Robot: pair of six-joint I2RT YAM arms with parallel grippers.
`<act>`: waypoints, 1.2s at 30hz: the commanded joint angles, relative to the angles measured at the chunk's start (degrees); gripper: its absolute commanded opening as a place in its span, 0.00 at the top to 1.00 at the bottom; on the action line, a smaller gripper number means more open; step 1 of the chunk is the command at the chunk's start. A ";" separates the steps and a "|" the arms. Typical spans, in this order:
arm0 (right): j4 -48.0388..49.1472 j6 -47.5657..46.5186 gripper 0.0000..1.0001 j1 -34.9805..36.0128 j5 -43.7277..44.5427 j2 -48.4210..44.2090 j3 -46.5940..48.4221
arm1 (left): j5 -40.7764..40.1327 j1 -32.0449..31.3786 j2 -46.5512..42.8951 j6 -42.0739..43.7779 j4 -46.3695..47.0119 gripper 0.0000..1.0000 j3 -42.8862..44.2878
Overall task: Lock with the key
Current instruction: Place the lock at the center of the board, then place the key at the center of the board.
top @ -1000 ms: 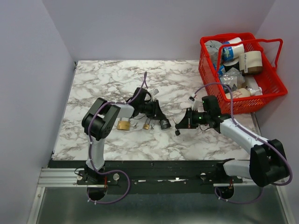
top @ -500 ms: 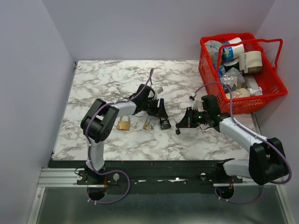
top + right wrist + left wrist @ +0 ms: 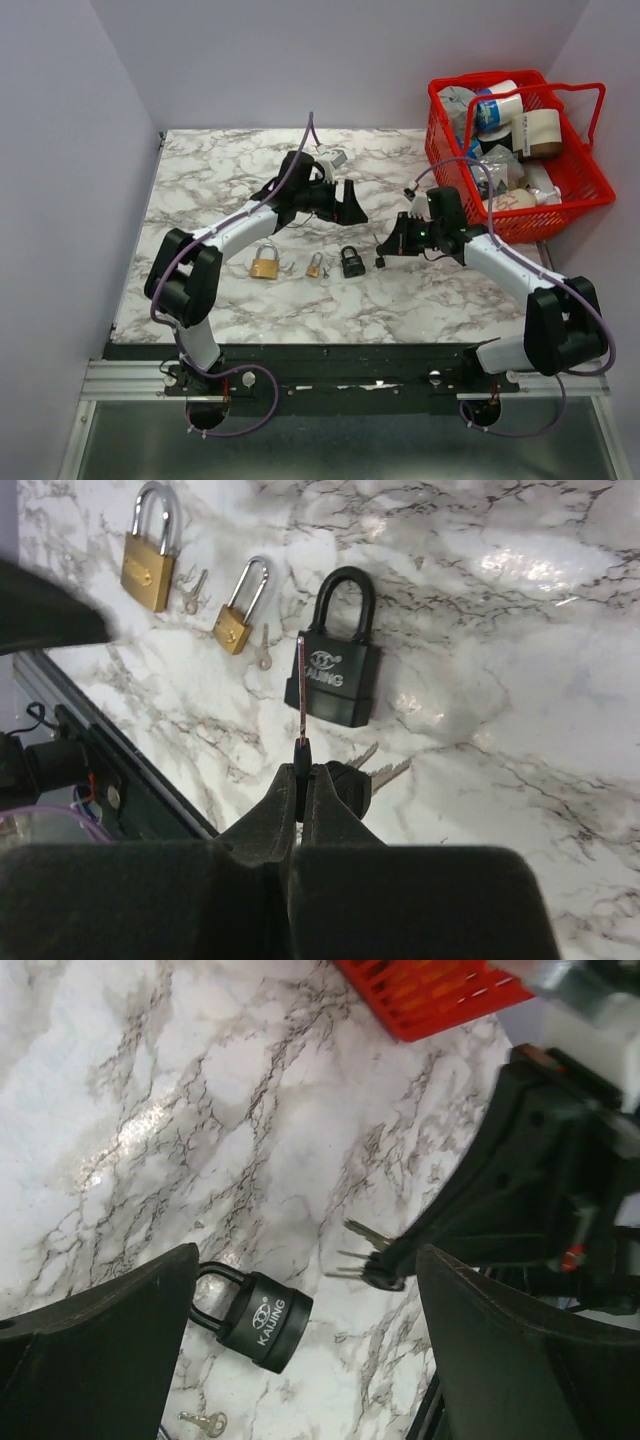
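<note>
On the white-and-grey marbled tabletop point(image 3: 200, 180), a large brass padlock with a steel shackle point(image 3: 265, 263), a smaller brass padlock point(image 3: 315, 265) and a squat black padlock with white lettering point(image 3: 352, 262) lie in a row. The left pincer point(image 3: 349, 208), down at the black padlock a second ago, has lifted clear toward the back, its matte black fingers now spread wide and empty. The right pincer point(image 3: 302, 772) is pressed together on the tiny bunch of keys point(image 3: 366, 1233), which has black plastic heads and short silver blades. It holds the bunch just right of the black padlock, one blade pointing at the lock's body. A red plastic mesh basket point(image 3: 560, 212) stands far right.
</note>
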 commanded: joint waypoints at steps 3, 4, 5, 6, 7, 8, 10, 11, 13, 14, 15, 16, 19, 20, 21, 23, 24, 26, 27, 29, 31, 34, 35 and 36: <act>1.36 0.89 0.99 -0.33 2.30 5.87 3.11 | 0.79 3.64 -7.02 -0.25 -1.85 0.01 -1.10; 1.89 0.89 0.99 -0.33 2.57 6.57 4.51 | 0.79 4.26 -7.46 -0.51 -1.59 0.01 -1.45; 2.07 0.72 0.99 -0.33 3.09 7.01 5.13 | 1.23 4.87 -7.99 -0.87 -1.42 0.01 -2.24; 1.98 0.45 0.99 -0.33 3.36 7.80 5.57 | 1.32 5.49 -8.78 -1.39 -1.15 0.01 -2.68; 2.07 0.28 0.99 -0.33 3.36 7.98 6.10 | 1.32 6.54 -9.22 -1.57 -1.15 0.01 -2.95; 2.16 0.10 0.99 -0.33 3.01 8.33 6.36 | 1.49 6.90 -9.49 -1.75 -1.15 0.01 -3.73; 2.07 0.54 0.99 -0.24 2.57 9.56 6.02 | 2.02 7.69 -10.37 -2.19 -1.06 0.01 -4.53; 2.07 0.80 0.99 -0.24 1.96 10.18 4.97 | 2.02 7.78 -10.72 -2.27 -0.89 0.01 -5.23; 2.42 0.98 0.99 -0.16 1.60 11.75 3.65 | 2.20 7.95 -11.25 -2.62 -0.71 0.01 -5.85; 2.68 1.07 0.99 -0.16 1.25 12.37 2.95 | 2.20 8.04 -11.25 -2.80 -0.71 0.01 -6.11; 2.95 1.07 0.99 -0.16 1.16 12.99 1.81 | 2.11 8.13 -11.25 -2.98 -0.71 0.01 -6.20; 3.73 0.98 0.99 -0.16 0.99 13.86 1.19 | 2.28 8.13 -11.42 -3.33 -0.71 0.01 -6.29; 3.83 0.45 0.97 -0.16 0.55 14.84 0.39 | 2.37 8.22 -11.51 -4.21 0.87 0.01 -6.82; 3.48 0.19 0.97 -0.16 0.29 15.36 0.39 | 2.55 8.31 -11.60 -4.38 0.96 0.01 -6.90; 3.30 0.10 0.96 -0.16 0.37 15.63 0.48 | 2.64 8.31 -11.69 -4.38 0.96 0.01 -6.90; 2.86 -0.16 0.96 -0.16 0.72 16.68 0.48 | 2.55 8.31 -11.77 -4.38 0.87 0.01 -6.91; 2.69 -0.42 0.96 -0.16 0.90 17.12 0.74 | 2.64 8.39 -11.69 -4.21 0.87 0.01 -6.99; 2.60 -0.25 0.94 -0.16 1.16 18.09 1.35 | 2.55 8.57 -11.77 -4.21 0.87 0.01 -7.08; 2.68 0.10 0.91 -0.16 1.08 18.88 1.62 | 2.55 8.57 -11.86 -4.30 0.87 0.01 -7.17; 2.51 0.62 0.85 -0.16 0.81 19.06 2.23 | 2.46 8.66 -12.04 -4.38 1.05 0.01 -7.52; 2.33 0.89 0.78 -0.16 0.72 18.71 2.24 | 2.46 8.66 -12.39 -4.38 1.05 0.01 -7.87; 1.81 1.33 0.66 -0.16 0.64 17.75 2.41 | 2.46 8.92 -12.65 -4.82 1.31 0.01 -8.31; 1.63 1.59 0.63 -0.16 0.29 17.22 2.32 | 2.46 8.84 -12.65 -4.91 1.31 0.01 -8.48; 1.63 1.77 0.61 -0.16 0.02 16.78 2.41 | 2.55 8.92 -12.74 -5.00 1.31 0.01 -8.49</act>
